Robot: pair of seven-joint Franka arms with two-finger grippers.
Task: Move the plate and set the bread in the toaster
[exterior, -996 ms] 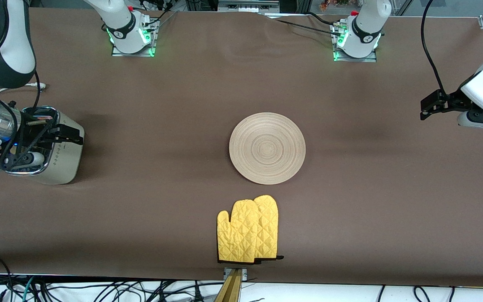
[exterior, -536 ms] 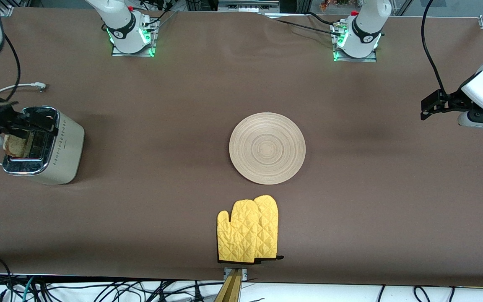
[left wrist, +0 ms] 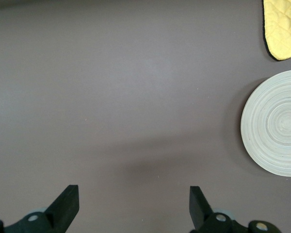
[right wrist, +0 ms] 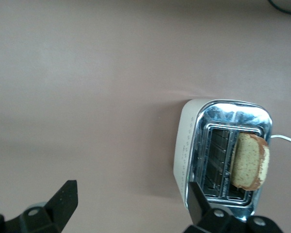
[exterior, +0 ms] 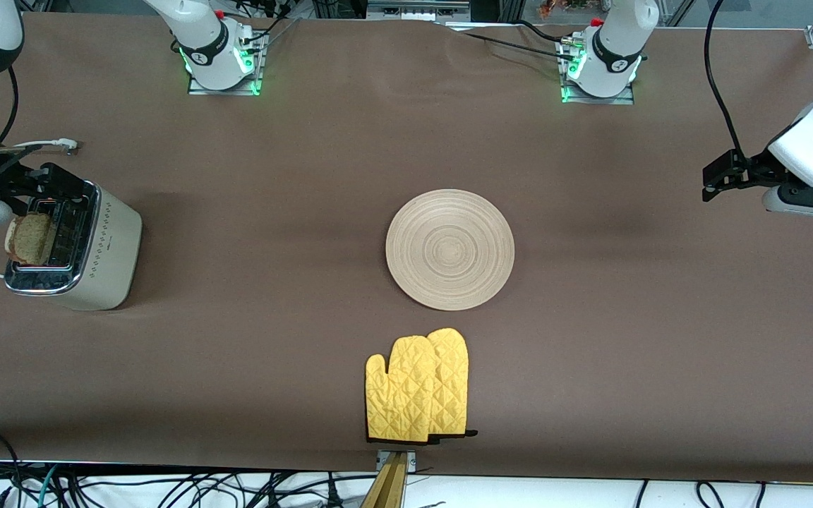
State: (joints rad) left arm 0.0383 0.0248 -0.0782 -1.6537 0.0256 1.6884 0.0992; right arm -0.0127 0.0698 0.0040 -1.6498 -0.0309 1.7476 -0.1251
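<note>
Standing in the toaster's (exterior: pixel 71 247) outer slot, the bread (exterior: pixel 29 238) sticks up above the chrome top, leaning a bit, not pushed down; the right wrist view shows the same slice (right wrist: pixel 250 161) in the slot away from the dotted side. Toaster sits at the table edge at the right arm's end. Right gripper (exterior: pixel 22 185) is over the toaster's end toward the bases, fingers apart and empty, touching nothing as far as I can see. Plate (exterior: pixel 449 249) lies flat mid-table, bare, with a yellow mitt (exterior: pixel 417 386) nearer the front edge, just apart from it. Left gripper (exterior: pixel 720 176) hangs over the table at the left arm's end, well apart from the plate, fingers apart, empty; that arm waits.

Step judged: bread is placed, so the task looks close to finished. Next likely calls for the right arm clearing off without clipping the slice, maybe seating it deeper.
</note>
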